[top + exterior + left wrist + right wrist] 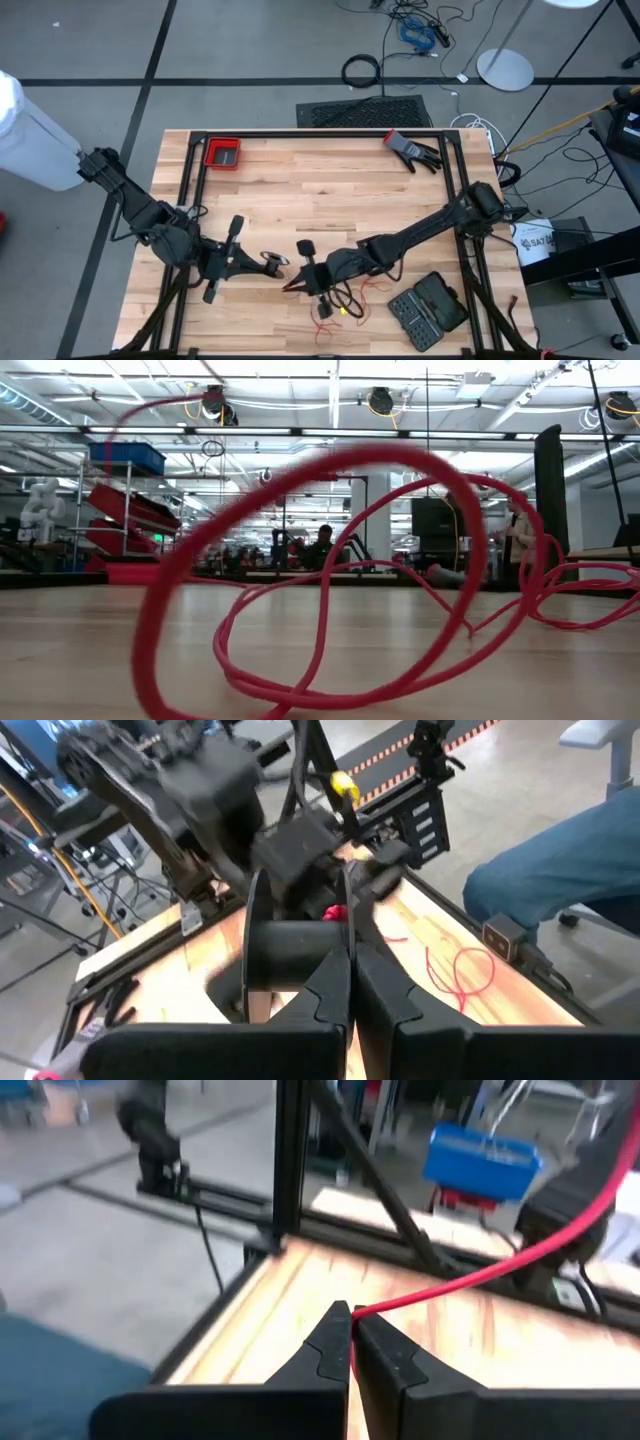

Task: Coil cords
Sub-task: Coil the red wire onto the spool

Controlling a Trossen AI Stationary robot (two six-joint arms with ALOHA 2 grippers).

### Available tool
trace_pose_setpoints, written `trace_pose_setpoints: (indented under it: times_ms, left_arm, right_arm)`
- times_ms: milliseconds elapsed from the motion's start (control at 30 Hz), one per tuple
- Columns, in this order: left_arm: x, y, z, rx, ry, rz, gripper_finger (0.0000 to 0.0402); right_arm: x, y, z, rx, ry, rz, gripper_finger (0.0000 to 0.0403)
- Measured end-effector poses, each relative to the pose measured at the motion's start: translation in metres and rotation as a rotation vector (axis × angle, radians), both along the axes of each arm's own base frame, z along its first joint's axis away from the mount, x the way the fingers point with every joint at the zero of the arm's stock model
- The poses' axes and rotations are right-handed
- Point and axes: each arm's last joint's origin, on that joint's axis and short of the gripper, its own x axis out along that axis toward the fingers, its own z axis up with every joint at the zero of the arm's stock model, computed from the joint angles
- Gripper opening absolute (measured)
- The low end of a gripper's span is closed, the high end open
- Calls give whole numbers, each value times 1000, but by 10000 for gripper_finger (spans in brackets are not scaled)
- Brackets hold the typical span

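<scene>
Both arms reach out well above the table's near middle. Right gripper point(350, 1342): jaws closed, pinching one thin red cord point(480, 1275), which lies in loops on the near edge. Left gripper point(350, 985): jaws closed on one black spool point(290, 955).

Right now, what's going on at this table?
Two dark arms are working near the front of the wooden table on a thin red cord. The right claw is shut on the cord, which runs off from its fingertips. The left claw is shut on a small round black spool. Loose red loops lie on the wood; the coiling looks far from finished.
</scene>
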Motion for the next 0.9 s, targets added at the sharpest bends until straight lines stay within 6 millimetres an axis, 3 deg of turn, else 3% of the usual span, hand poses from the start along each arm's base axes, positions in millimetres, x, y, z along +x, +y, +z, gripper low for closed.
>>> trace_pose_setpoints:
  times_ms: [333,533,900]
  left_arm:
    - [0,1,-2,-9,20,14,8]
    - [1,3,-2,4,11,64,8]
    - [10,7,-9,-27,65,90,8]
  right_arm:
    - [-41,-1,45,-4,82,22,0]
    - [-55,8,54,-15,101,52,0]
    - [-71,5,70,-58,88,-38,0]
